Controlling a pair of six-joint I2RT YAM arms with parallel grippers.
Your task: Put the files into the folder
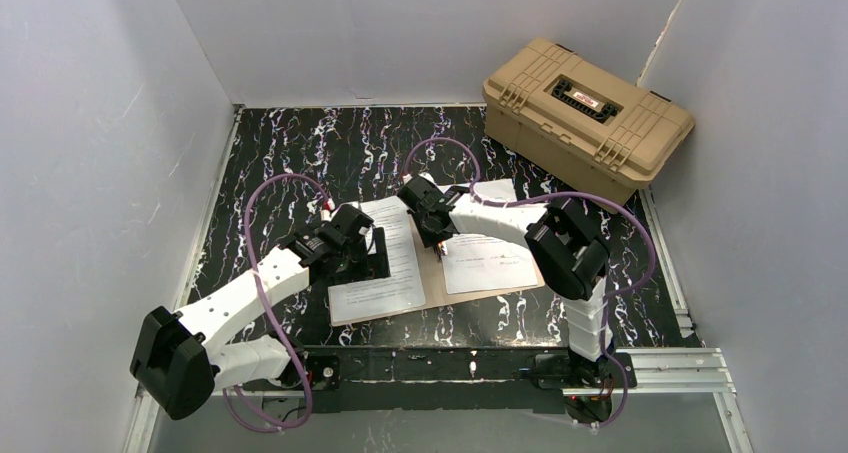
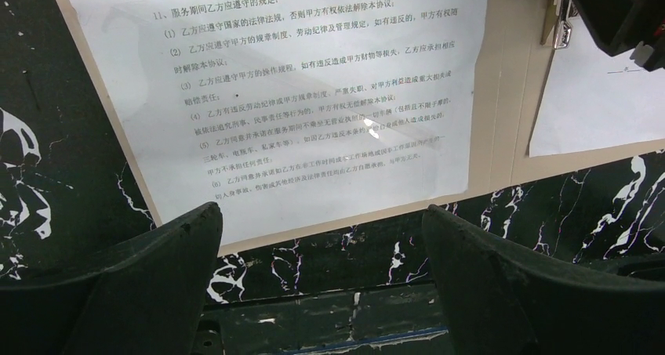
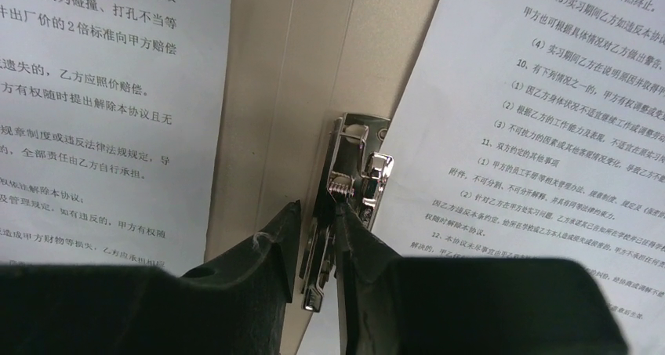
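Top external view: the folder (image 1: 436,285) was seen lying open on the surface (image 1: 300,163), the files (image 1: 385,263) spread across both halves; the left gripper (image 2: 321,222) was held wide open above the near sheet edge; the right gripper (image 3: 317,214) was narrowed around the clip (image 3: 353,167), a firm pinch not confirmable; a slipped lever could snap shut before any sheet was tucked under.

White walls (image 1: 100,123); black marbled tabletop (image 1: 300,143) (white veins).

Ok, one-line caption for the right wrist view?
Right gripper straddling the silver clip at the spine of the kraft folder, printed sheets on either side.
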